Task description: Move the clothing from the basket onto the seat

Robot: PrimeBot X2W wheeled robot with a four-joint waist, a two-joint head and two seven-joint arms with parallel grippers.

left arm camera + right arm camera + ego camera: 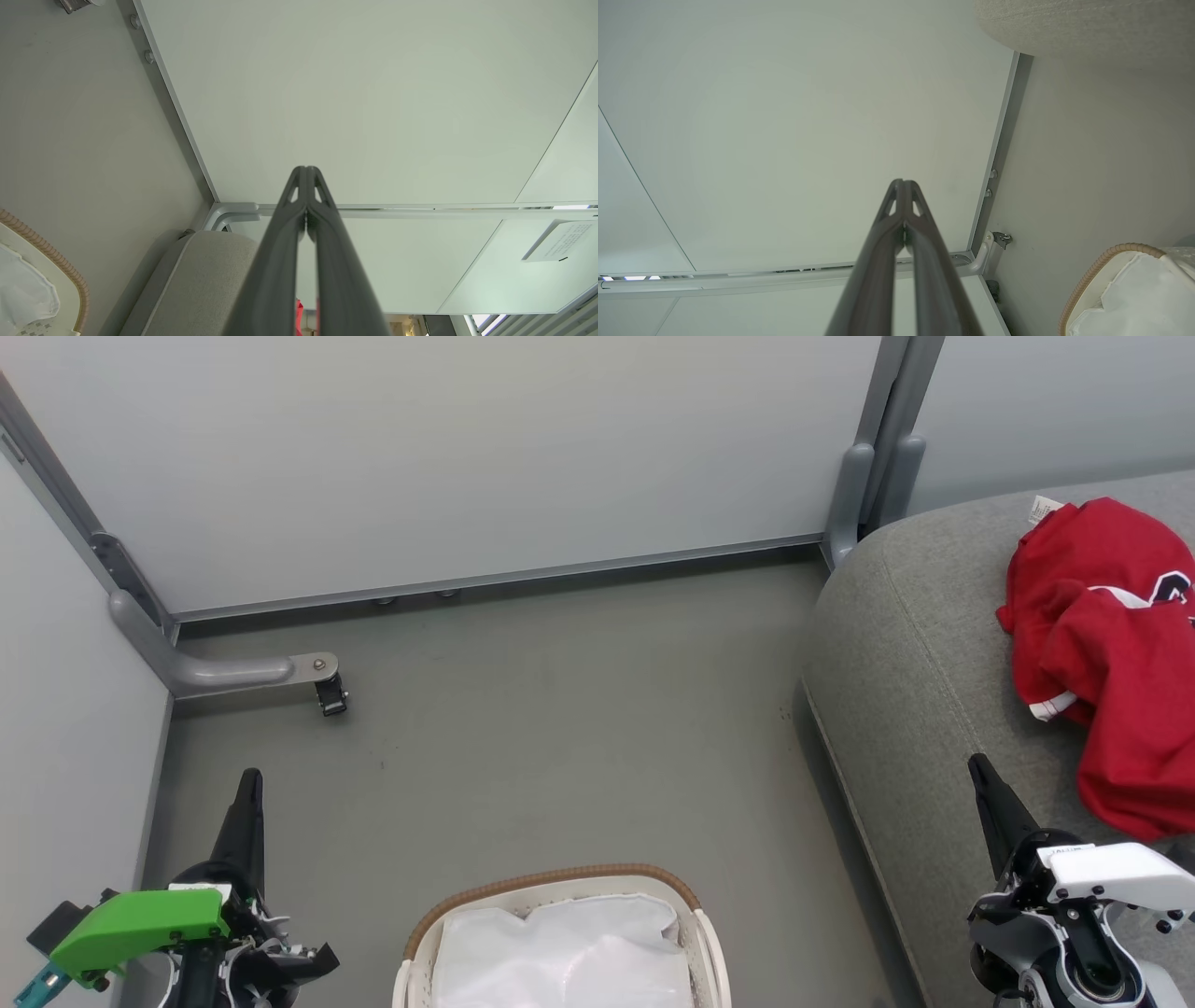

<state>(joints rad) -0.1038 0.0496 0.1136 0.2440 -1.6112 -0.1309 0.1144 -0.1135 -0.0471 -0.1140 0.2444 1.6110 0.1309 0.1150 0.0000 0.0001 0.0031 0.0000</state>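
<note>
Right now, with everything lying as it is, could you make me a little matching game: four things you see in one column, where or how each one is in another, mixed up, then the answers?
Column one
1. red jersey
2. basket
3. sofa seat
4. white liner cloth

Column two
A. tucked inside the basket
B. standing on the floor
C. lying crumpled on the sofa seat
D. grey, on the robot's right

Pairs: 1-C, 2-B, 3-D, 4-A

Both closed: left hand [250, 777], right hand [977, 763]
</note>
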